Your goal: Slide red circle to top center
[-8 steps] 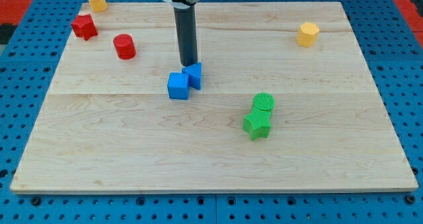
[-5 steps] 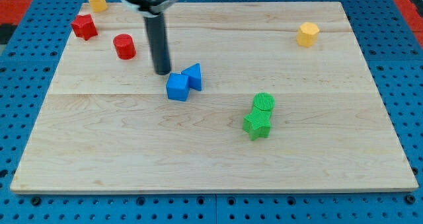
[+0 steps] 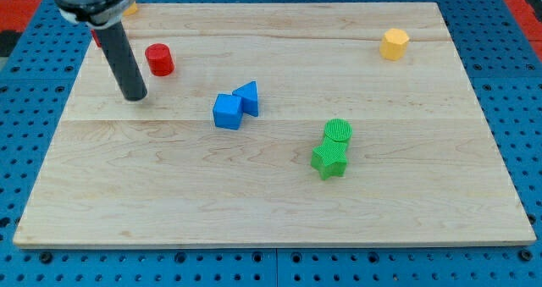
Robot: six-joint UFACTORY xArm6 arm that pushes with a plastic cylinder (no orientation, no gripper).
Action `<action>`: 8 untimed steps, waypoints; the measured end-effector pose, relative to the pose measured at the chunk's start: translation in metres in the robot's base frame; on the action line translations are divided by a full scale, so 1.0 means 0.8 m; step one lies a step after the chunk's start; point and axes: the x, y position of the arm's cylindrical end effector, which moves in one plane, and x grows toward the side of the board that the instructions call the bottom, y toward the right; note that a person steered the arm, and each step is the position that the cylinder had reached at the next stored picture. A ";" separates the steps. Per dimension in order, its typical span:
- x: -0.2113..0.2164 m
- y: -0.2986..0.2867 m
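The red circle (image 3: 159,59) stands on the wooden board (image 3: 271,194) at the upper left. My tip (image 3: 135,96) rests on the board just below and to the left of the red circle, a short gap apart from it. The rod rises toward the view's top left and hides most of a red block behind it; only a sliver shows at the rod's left edge.
A blue cube (image 3: 227,112) and a blue triangle (image 3: 247,98) touch near the middle. A green circle (image 3: 338,131) and a green star (image 3: 329,160) sit together to the right. A yellow hexagon (image 3: 394,44) is at the upper right. A yellow block (image 3: 131,7) peeks out at top left.
My tip has slid left from just above the blue blocks to a spot below-left of the red circle. No block has moved.
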 end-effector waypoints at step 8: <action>-0.122 0.039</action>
